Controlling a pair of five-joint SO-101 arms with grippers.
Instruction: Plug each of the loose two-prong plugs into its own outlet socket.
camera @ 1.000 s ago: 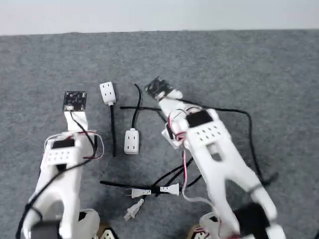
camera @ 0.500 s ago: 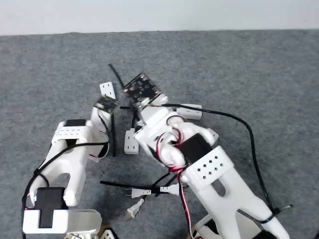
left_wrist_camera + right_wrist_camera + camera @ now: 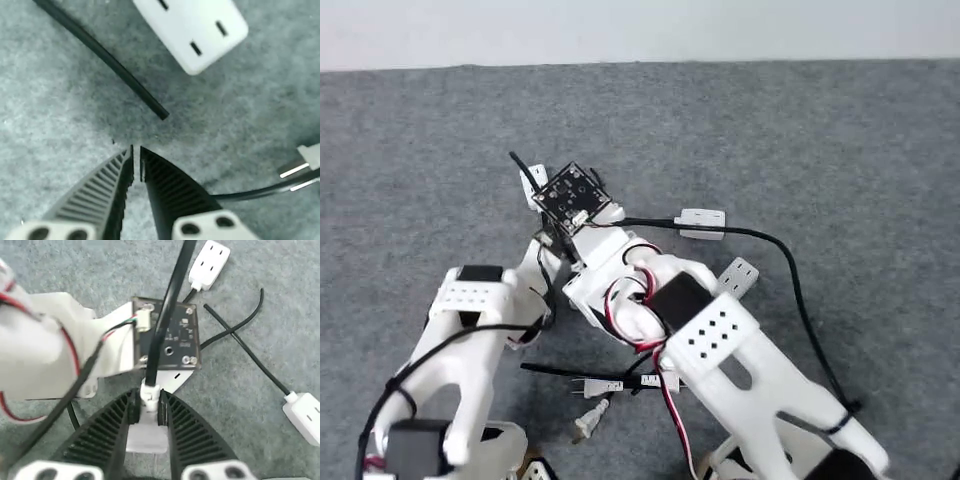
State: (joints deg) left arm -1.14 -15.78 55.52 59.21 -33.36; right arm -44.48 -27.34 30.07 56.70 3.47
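My right gripper point(image 3: 147, 395) is shut on a white plug, held by the end where its black cable point(image 3: 170, 300) leaves. In the high view that arm's wrist board point(image 3: 570, 195) sits over the left arm's wrist point(image 3: 542, 262). My left gripper point(image 3: 136, 152) is shut on nothing, just above the carpet. Beyond it lie a white socket point(image 3: 192, 25) and a loose cable end point(image 3: 161, 114). A plug's two prongs point(image 3: 295, 170) show at the side. Three loose white plugs point(image 3: 605, 386) point(image 3: 584, 427) lie between the arm bases.
More white sockets point(image 3: 210, 260) point(image 3: 305, 412) lie on the grey carpet, one seen from above as a block point(image 3: 702, 220) with a cable point(image 3: 800, 300) curving to the right. The left arm's camera board point(image 3: 167, 335) is close to my right gripper. Open carpet lies far and right.
The right arm swung left across the table and now crosses over the left arm's wrist. The left arm shifted right and back. The sockets stayed in their places.
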